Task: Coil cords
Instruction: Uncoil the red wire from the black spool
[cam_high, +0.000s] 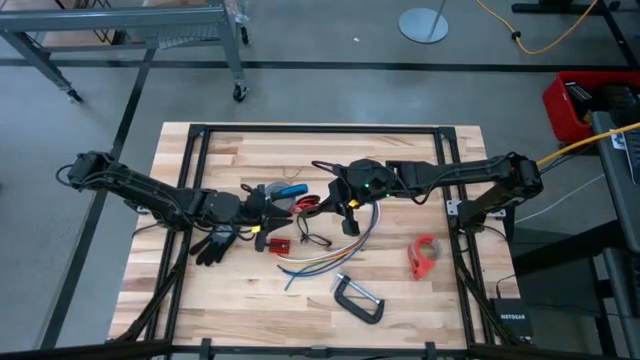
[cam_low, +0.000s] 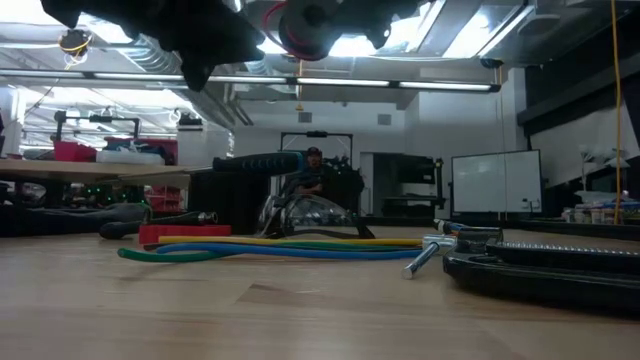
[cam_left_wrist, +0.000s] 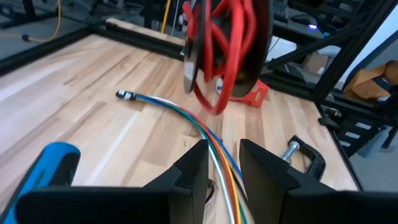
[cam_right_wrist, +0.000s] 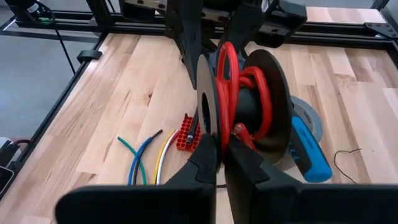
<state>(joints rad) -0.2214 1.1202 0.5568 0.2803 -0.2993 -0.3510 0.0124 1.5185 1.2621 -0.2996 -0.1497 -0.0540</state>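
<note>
While the right gripper (cam_right_wrist: 219, 163) pinches the rim of one disc of a small black spool (cam_right_wrist: 245, 109) wound with red cord (cam_right_wrist: 229, 74), that spool hangs lifted off the wooden table (cam_high: 200, 300) near its middle, its axle roughly level. From the low view it shows high up, clear of the tabletop. Opposite it, the left gripper (cam_left_wrist: 224, 163) points at the spool from the other side with its fingers parted by a narrow gap and nothing between them; the spool is just ahead of them, apart. Beneath and between the two arms lies the long bundle of yellow, blue, green and purple strands (cam_high: 345, 250), stretched in a loose curve across the boards and not coiled, its ends fanned out. A thin black wire (cam_high: 312, 238) loops on the table beside the bundle. Nearby are a small red block (cam_high: 278, 245), a blue-handled tool (cam_high: 290, 189), a grey tape roll (cam_right_wrist: 306, 117) under the spool, a black C-clamp (cam_high: 358, 298) toward the near edge, and a red tape dispenser (cam_high: 424, 256) further right.
</note>
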